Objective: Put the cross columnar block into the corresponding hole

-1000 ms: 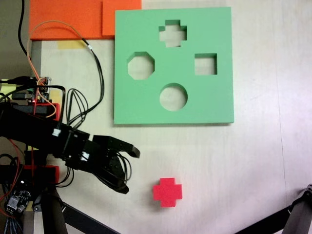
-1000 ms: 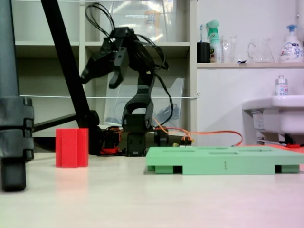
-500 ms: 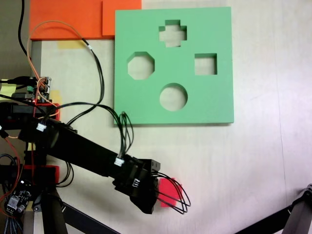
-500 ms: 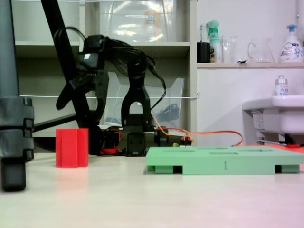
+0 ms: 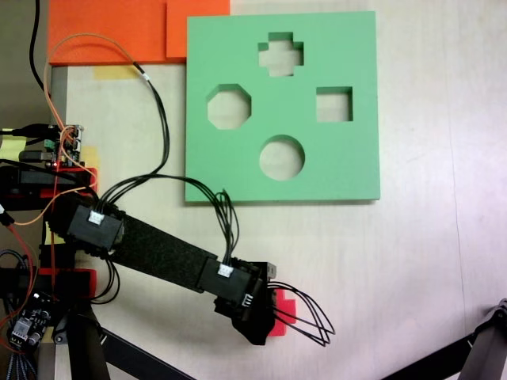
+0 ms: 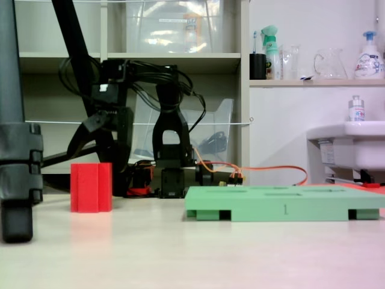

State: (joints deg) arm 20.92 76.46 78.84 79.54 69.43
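Note:
The cross columnar block (image 6: 91, 187) is bright red and stands upright on the table, left of the green foam board (image 6: 283, 208). From above, the block (image 5: 279, 304) is mostly covered by my gripper head, with just its right edge showing. In the side-on fixed view my gripper (image 6: 99, 153) hangs open just above the block, its jaws spread wider than the block and not touching it. The corresponding hole (image 5: 280, 54) is the plus-shaped cutout near the far edge of the board (image 5: 238, 178), well away from the gripper.
The board also has an octagonal cutout (image 5: 229, 107), a square one (image 5: 333, 104) and a round one (image 5: 282, 157). Orange foam sheets (image 5: 111, 28) lie at the top left. Tripod legs (image 5: 127, 356) cross the bottom edge, and a thick tripod foot (image 6: 18, 180) stands near the block.
The arm has swung from the left of the table out over the red block and come down. The open gripper now hangs lower, right above the block. The block has not moved.

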